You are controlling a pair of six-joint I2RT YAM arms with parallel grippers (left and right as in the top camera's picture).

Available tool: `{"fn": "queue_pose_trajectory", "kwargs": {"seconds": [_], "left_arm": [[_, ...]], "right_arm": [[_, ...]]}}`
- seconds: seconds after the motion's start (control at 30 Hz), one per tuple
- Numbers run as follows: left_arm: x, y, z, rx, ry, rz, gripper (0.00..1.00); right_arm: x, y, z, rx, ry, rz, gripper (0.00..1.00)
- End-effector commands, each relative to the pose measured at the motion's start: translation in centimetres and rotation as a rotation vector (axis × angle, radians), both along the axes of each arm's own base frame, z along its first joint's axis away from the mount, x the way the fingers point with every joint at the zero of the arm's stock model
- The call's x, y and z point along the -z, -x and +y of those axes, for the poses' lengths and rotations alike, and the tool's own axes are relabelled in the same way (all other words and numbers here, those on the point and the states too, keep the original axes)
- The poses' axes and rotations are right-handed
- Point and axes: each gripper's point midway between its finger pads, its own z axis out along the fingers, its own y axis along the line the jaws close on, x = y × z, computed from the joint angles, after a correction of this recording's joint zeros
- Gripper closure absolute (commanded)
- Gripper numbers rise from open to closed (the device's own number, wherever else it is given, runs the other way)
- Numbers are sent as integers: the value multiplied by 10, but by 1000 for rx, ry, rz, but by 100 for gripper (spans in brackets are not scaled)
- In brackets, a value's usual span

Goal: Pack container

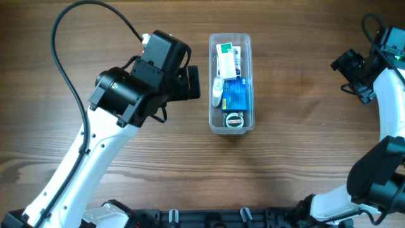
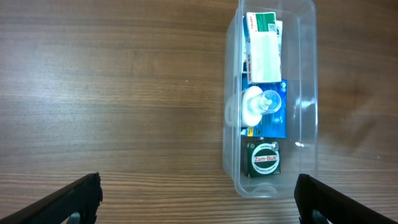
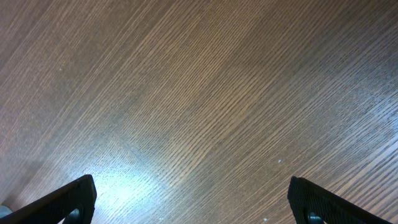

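Observation:
The clear container [image 1: 248, 82] stands upright at the table's centre. Inside lie a white and green box [image 1: 228, 58], a small white bottle with a clear cap, a blue box [image 1: 238, 94] and a dark green square box [image 1: 235, 120]. In the left wrist view the container [image 2: 305, 99] holds the same things, with the dark green box nearest. My left gripper [image 1: 192, 83] is open and empty just left of the container; its fingers [image 2: 199, 199] are spread wide. My right gripper [image 1: 352, 71] is open and empty at the far right, and its fingers [image 3: 193, 202] hang over bare wood.
A black cable [image 1: 88, 31] loops from the left arm over the table's back left. The right arm's base [image 1: 380, 183] stands at the front right edge. A black rail [image 1: 209, 218] runs along the front edge.

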Motion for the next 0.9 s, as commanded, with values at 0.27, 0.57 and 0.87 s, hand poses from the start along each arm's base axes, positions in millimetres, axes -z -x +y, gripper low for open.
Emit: {"fn": "queue_pose_trajectory", "kwargs": {"seconds": [0.27, 0.57, 0.87], "left_arm": [[28, 39, 26, 201, -223, 174, 0], [23, 2, -6, 533, -245, -128, 0], [49, 21, 29, 516, -4, -455, 0]], "right_arm": [[3, 0, -1, 5, -5, 5, 0], [3, 0, -1, 5, -5, 5, 0], [3, 0, -1, 4, -5, 5, 0]]}}
